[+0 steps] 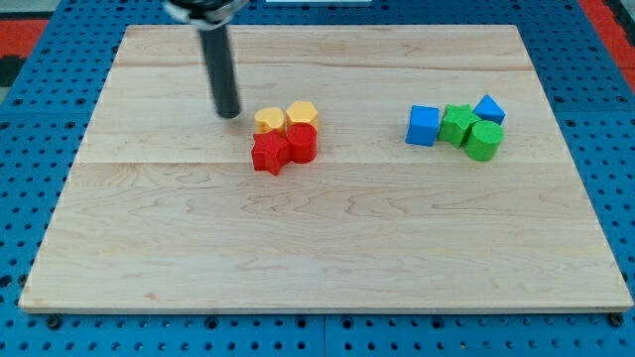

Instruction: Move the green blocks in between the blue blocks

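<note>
Judging by the layout, the task looks nearly done: the green star-shaped block [456, 124], but not the green cylinder [484, 141], sits between the blue cube [423, 126] and the smaller blue block [489, 109]. No grasping end effector exists; my tip [228, 113] is moving beside the yellow blocks [286, 118], well apart from them

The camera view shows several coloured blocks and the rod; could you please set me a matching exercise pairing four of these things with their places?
Things:
1. my tip
2. blue cube
3. red star-shaped block
4. green cylinder

Places:
A. at the view's right end of the blue-green cluster, lower side
B. at the view's left of the yellow blocks, apart from them
C. at the view's left end of the blue-green cluster
D. below the yellow blocks, lower left of its cluster

Pairs: 1-B, 2-C, 3-D, 4-A
</note>
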Robot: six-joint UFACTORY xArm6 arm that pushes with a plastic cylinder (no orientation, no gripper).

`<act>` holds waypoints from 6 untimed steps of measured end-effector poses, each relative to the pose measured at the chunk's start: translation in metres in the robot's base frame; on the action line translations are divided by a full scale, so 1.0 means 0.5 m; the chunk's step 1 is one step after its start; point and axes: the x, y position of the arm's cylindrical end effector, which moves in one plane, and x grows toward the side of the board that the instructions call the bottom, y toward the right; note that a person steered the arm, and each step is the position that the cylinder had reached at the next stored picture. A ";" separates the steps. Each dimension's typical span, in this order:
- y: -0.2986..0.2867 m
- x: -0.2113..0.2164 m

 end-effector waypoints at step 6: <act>0.748 0.122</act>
